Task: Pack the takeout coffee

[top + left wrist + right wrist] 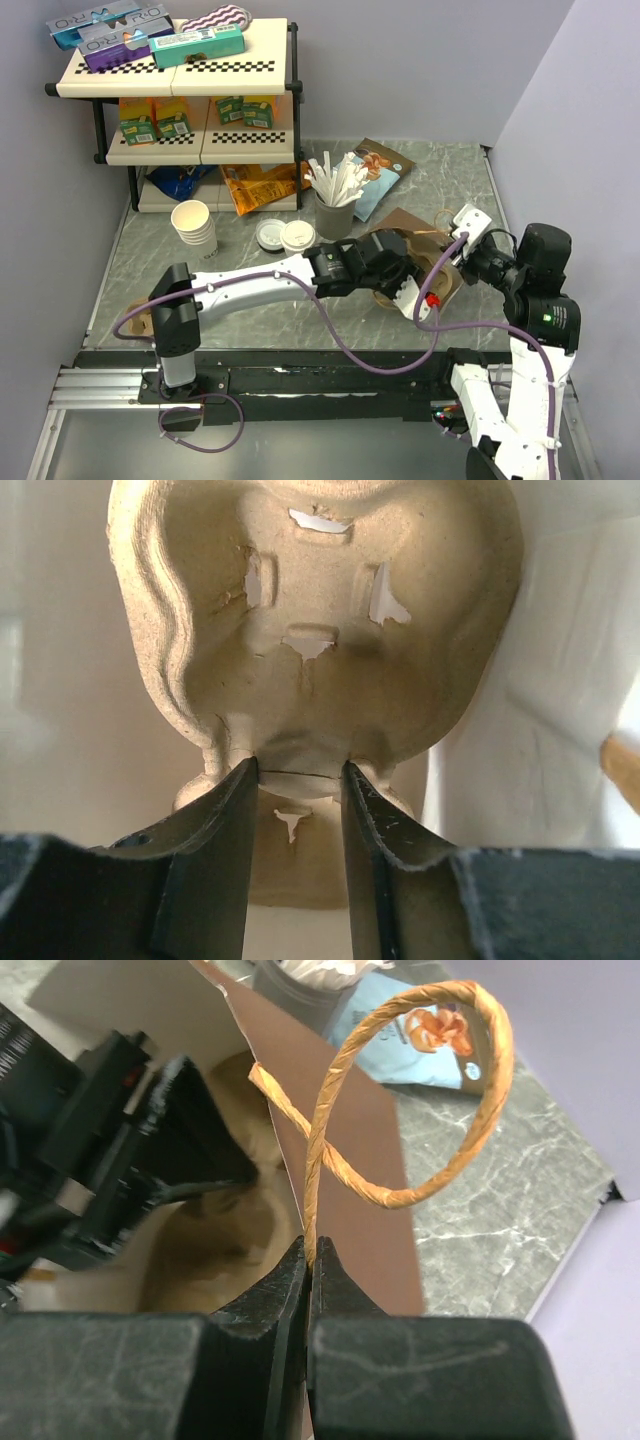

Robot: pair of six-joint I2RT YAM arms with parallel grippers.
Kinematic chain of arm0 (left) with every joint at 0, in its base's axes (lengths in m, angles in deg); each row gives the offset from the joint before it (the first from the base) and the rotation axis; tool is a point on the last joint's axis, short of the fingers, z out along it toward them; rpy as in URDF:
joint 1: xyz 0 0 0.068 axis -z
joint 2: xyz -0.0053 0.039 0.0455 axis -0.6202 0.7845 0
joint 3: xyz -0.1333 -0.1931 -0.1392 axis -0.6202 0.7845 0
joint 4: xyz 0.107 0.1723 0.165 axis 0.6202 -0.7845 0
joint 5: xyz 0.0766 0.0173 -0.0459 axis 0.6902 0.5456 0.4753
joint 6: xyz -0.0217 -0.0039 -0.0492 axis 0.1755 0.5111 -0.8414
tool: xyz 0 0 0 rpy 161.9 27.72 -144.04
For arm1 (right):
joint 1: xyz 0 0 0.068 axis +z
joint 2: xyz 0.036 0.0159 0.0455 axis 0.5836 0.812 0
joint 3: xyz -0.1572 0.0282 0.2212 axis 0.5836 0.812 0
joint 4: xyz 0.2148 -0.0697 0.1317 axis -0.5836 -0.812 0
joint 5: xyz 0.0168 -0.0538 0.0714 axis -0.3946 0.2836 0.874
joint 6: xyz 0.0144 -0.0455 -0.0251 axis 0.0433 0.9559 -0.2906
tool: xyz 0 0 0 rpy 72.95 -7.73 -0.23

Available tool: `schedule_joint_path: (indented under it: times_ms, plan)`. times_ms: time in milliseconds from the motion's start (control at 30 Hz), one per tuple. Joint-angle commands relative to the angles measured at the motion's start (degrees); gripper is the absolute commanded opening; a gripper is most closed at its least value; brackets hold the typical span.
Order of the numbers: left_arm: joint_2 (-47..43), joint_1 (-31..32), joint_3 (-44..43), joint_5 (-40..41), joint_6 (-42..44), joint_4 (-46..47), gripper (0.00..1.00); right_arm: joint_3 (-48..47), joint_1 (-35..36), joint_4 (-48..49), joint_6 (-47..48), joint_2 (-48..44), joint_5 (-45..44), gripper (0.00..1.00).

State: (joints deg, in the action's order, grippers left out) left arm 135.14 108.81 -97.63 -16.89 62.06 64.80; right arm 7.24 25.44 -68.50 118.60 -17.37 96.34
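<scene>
Holding the brown paper bag (405, 225) open by its twisted orange-brown paper handle (440, 992), pinching the right pincer (306, 1250) tight together on that cord. Reaching in with the left pincer (298, 770), clamping it on the narrow middle ridge of the moulded tan pulp cup carrier (320, 630), with pale walls close around it. By the look of it, seating the carrier inside the bag.

Leaving the takeout coffee (297, 236), a small off-white paper cup under a round white plastic sip lid, standing on the grey marbled worktop (140, 260), just beside the grey cup of white straws (335, 215) and apart from both pincers.

Judging the job as only getting under way: preparing bag and carrier, not yet lifting the coffee, not yet seating it in a carrier pocket, not yet bagging it.
</scene>
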Motion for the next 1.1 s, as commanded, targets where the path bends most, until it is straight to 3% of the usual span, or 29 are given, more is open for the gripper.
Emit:
schedule_joint_path:
  times_ms: [0,300,467,633,1067]
  plan:
    - [1.1,1.1,-0.7,8.8,-0.2,4.9,0.01,0.1,1.4,-2.1,0.3,-1.0,2.4,0.00]
    - [3.9,1.9,-1.2,12.8,3.0,13.3,0.01,3.0,4.4,-2.3,-2.3,-1.1,2.0,0.00]
    - [3.4,2.2,-2.5,13.2,1.2,10.6,0.01,5.3,4.6,0.8,-3.8,-1.7,-2.0,0.00]
    - [3.5,2.1,-0.8,13.6,-0.2,9.8,0.01,4.3,4.5,1.6,-4.4,-0.6,0.3,0.00]
    - [4.2,0.9,3.7,11.7,3.8,13.7,0.01,1.7,4.6,-8.7,1.4,-1.9,4.0,0.00]
